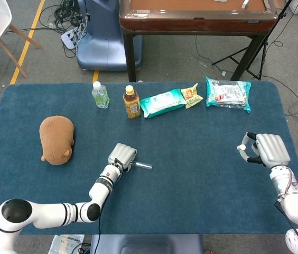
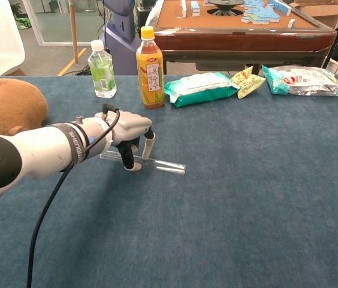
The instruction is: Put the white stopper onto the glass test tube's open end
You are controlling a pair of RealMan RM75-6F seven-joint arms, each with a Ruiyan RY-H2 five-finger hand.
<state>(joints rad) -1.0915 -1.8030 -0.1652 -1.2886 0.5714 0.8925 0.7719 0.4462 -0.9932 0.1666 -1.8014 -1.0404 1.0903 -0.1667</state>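
While the glass test tube [image 2: 151, 164] lies flat on the table [image 1: 191, 174] toward its front-left, the left hand [image 2: 130, 129] sits over it, fingers [image 2: 148, 146] straddling it but seemingly not yet gripping. Lifting it looks like the step in hand. Near the right edge, the right hand [image 1: 262, 150] pinches the white stopper [image 1: 241, 147], which next needs meeting with the tube's open end.

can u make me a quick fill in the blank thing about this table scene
1. The glass test tube lies flat under the ____ hand.
2. The white stopper is pinched in the ____ hand.
3. The brown plush toy sits to the ____ of the tube in the head view.

Missing words: left; right; left
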